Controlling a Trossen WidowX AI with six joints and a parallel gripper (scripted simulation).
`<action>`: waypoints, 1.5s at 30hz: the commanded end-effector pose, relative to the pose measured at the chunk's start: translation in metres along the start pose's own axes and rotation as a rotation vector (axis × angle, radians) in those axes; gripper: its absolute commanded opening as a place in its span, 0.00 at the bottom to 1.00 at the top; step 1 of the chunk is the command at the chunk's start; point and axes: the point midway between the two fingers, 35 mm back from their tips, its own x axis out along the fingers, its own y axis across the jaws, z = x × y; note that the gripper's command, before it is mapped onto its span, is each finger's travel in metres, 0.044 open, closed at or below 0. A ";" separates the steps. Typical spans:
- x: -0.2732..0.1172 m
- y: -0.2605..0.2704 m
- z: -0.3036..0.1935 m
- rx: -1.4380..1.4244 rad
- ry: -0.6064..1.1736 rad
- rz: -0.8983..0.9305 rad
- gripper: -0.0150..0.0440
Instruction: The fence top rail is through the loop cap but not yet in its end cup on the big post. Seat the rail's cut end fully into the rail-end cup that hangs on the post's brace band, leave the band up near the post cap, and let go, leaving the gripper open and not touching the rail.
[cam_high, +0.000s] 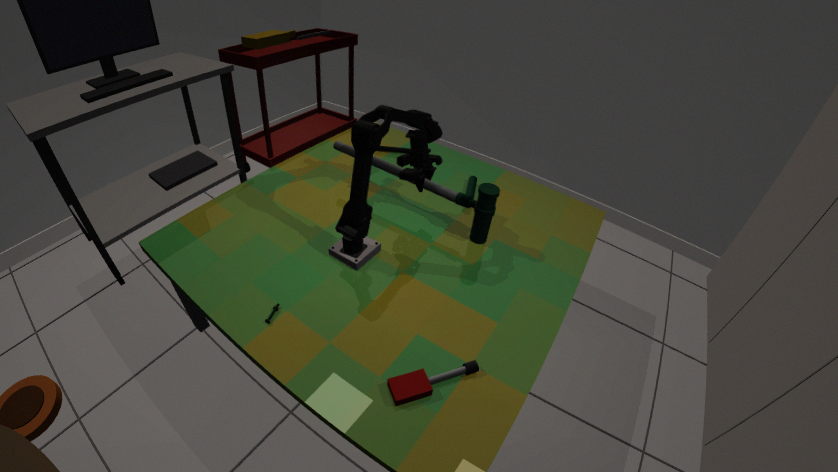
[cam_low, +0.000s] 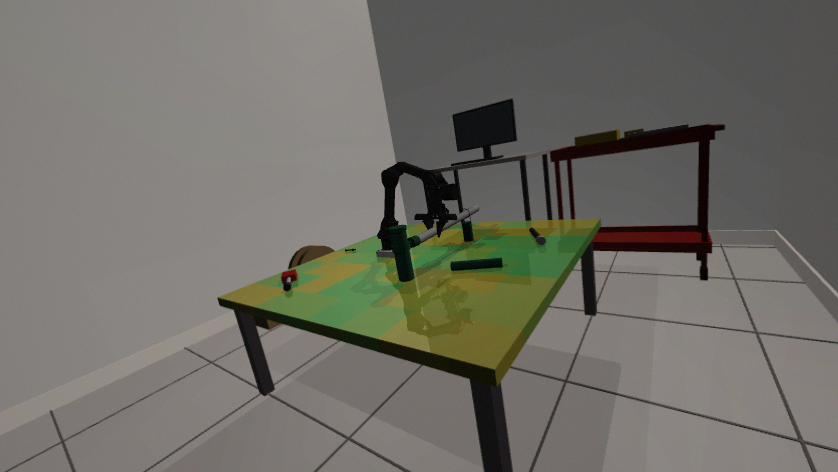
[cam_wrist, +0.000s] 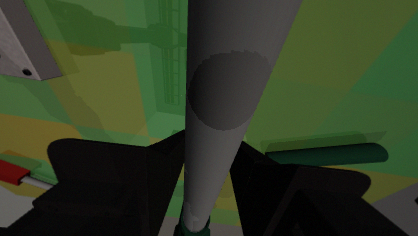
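Note:
The grey top rail (cam_high: 387, 170) runs level above the table. Its near end meets the dark green rail-end cup (cam_high: 466, 202) on the big green post (cam_high: 483, 218), just below the post cap (cam_high: 487, 190). I cannot tell how deep the end sits in the cup. My gripper (cam_high: 419, 178) is shut on the rail around mid-length. In the wrist view the rail (cam_wrist: 220, 100) passes between the black fingers. In the exterior view the rail (cam_low: 445, 225) runs from the big post (cam_low: 403, 252) past the thinner loop-cap post (cam_low: 467, 229).
A loose dark green cylinder (cam_low: 476, 263) lies on the table beside the rail and shows in the wrist view (cam_wrist: 327, 153). A short grey cylinder (cam_low: 536, 235) lies near the far edge. A red block with a handle (cam_high: 410, 385) and a small black bolt (cam_high: 272, 313) lie towards the table's near edges.

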 end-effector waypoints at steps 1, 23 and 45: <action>-0.002 0.000 -0.004 0.001 0.013 -0.004 0.25; -0.003 0.000 -0.006 0.001 0.014 -0.004 0.25; 0.000 0.000 -0.004 -0.001 0.000 0.000 0.25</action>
